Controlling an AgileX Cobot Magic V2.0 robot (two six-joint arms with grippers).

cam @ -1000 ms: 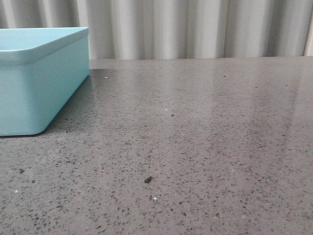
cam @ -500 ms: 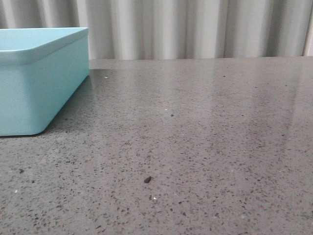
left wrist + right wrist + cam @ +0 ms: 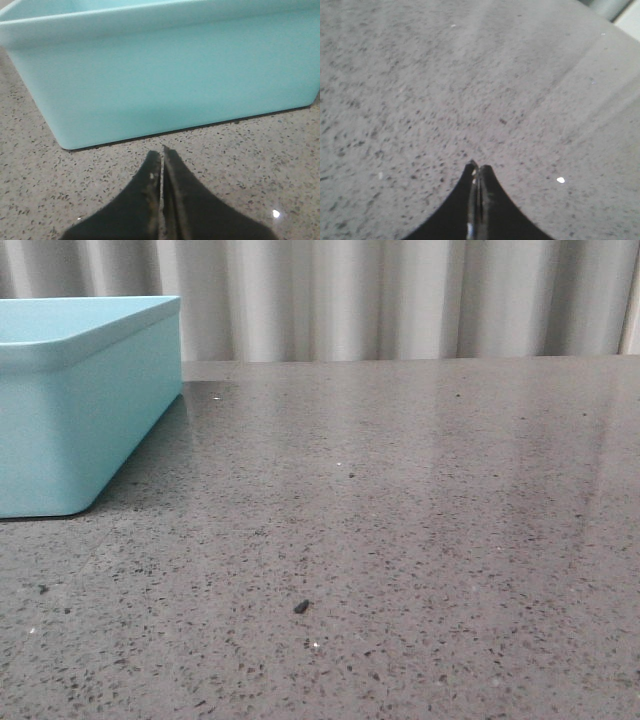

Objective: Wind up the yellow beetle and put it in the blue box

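The left gripper (image 3: 161,155) has its two dark fingers pressed together, only a thin seam showing between them, and nothing is held in them. It sits low over the speckled grey table (image 3: 260,160), and the blue box (image 3: 165,75) stands just ahead of its fingertips, its long pale turquoise wall filling most of the left wrist view, the thick rolled rim running above and a rounded corner off to one side; a narrow strip of bare table lies between the tips and the foot of the wall, so the gripper is near the box but not touching it. The right gripper (image 3: 478,169) is likewise closed tight on nothing, its fingertips meeting over open table, with only grey speckled stone and a small white fleck (image 3: 560,180) nearby. In the front view the blue box (image 3: 80,410) stands at the far left of the table (image 3: 420,520), before a pale pleated curtain (image 3: 400,295), and a small dark crumb (image 3: 301,607) lies on the stone nearer the camera. Neither arm shows in that view. The yellow beetle appears in none of the views, so its place cannot be told.
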